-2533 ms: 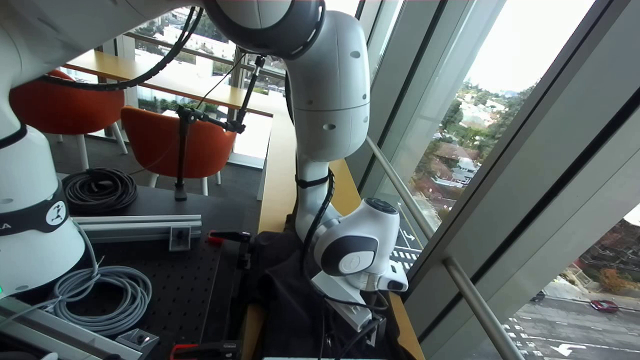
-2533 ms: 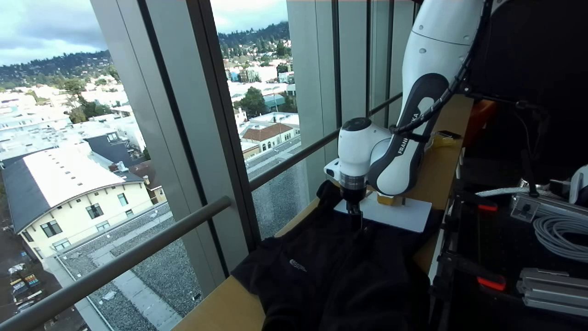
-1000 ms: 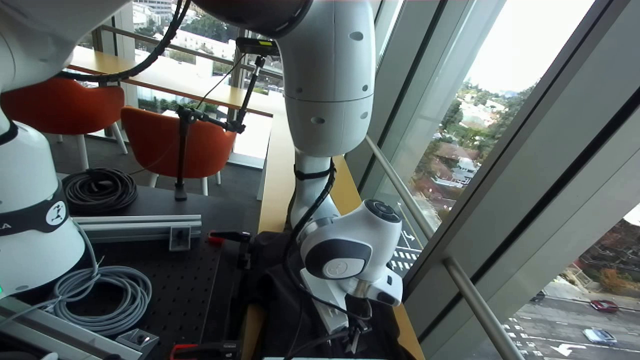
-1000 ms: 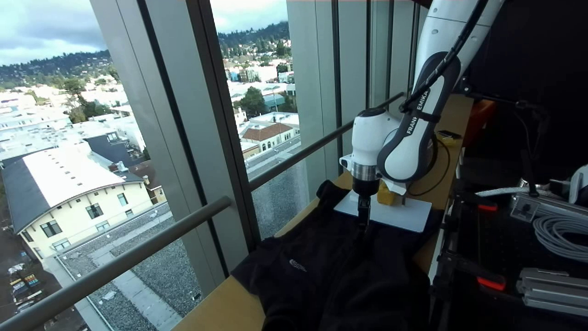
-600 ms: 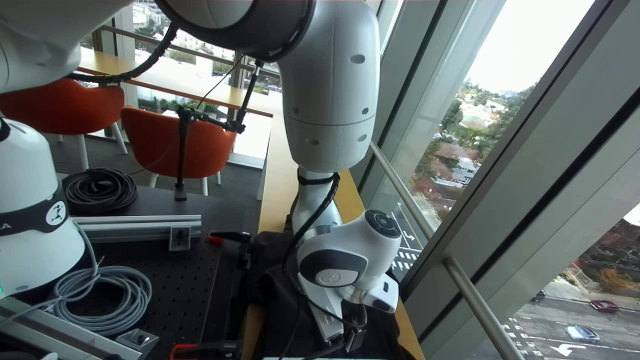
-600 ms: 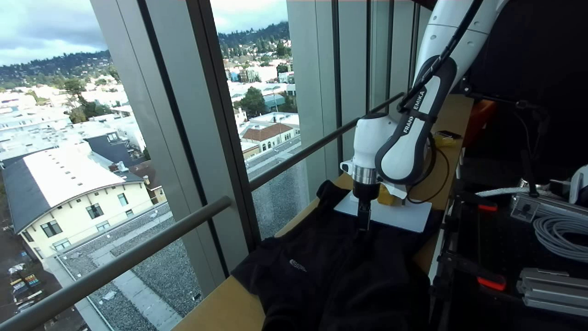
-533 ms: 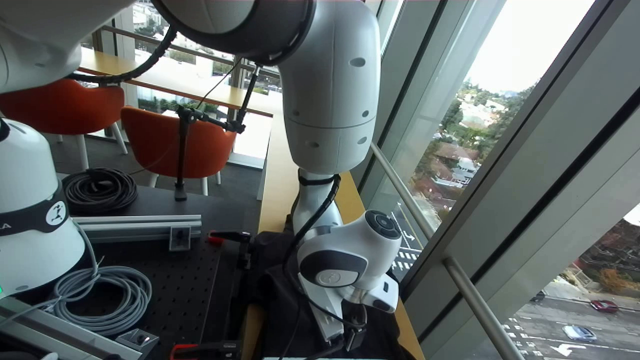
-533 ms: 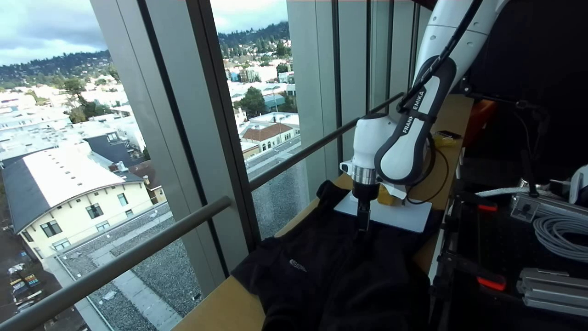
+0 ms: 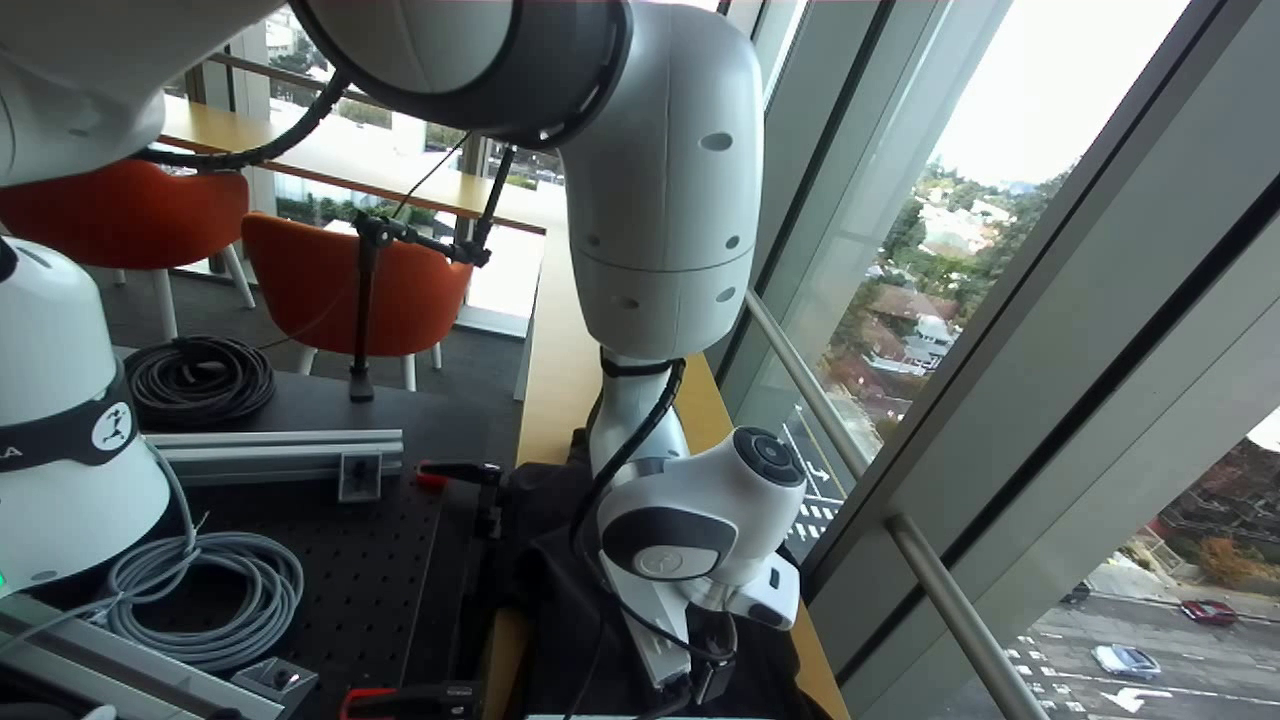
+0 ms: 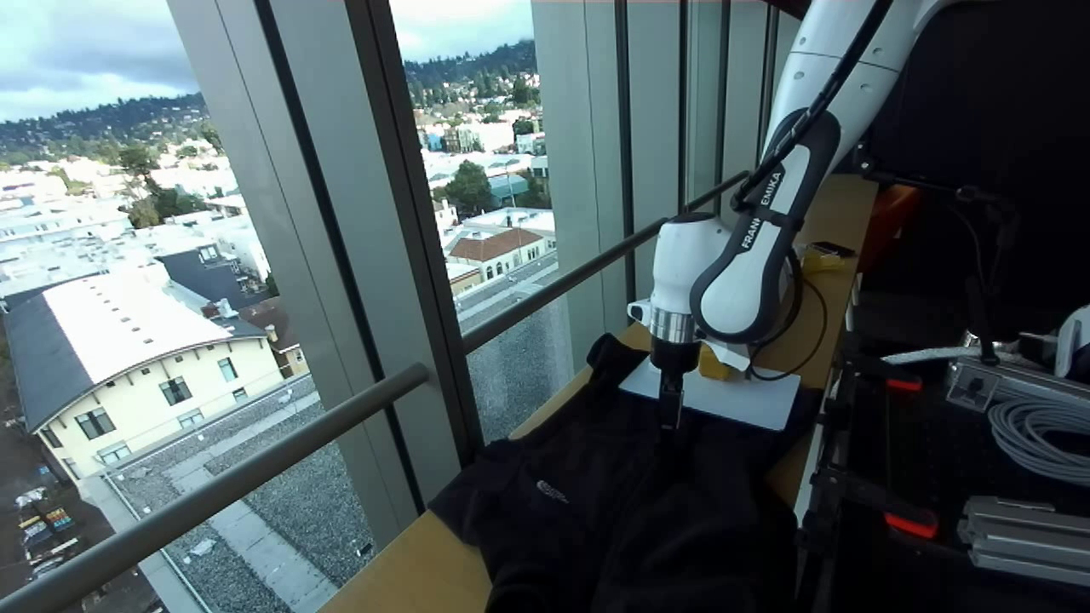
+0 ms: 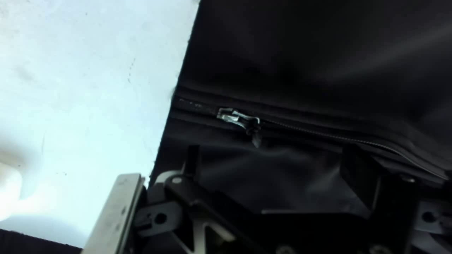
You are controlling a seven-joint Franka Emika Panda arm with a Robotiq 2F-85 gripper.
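in the wrist view the black two-fingered end effector (image 11: 271, 158) has its fingers spread wide, holding nothing; just beyond the gap lies the silver metal zipper slider (image 11: 235, 117) on the black fabric jacket (image 11: 317, 63), the slider's long axis roughly finger to finger.

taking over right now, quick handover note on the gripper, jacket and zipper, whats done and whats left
Gripper: open, holding nothing, pointed down at the black jacket; fabric contact can't be told.
Jacket: lying on the wooden ledge, meeting the white board.
Zipper slider: near the board, above the jaw gap in the wrist view, dark pull cord off to one side.
Done: jacket spread out, slider exposed.
Left: cord not gripped; bringing the jaws to it is probably the remaining step.
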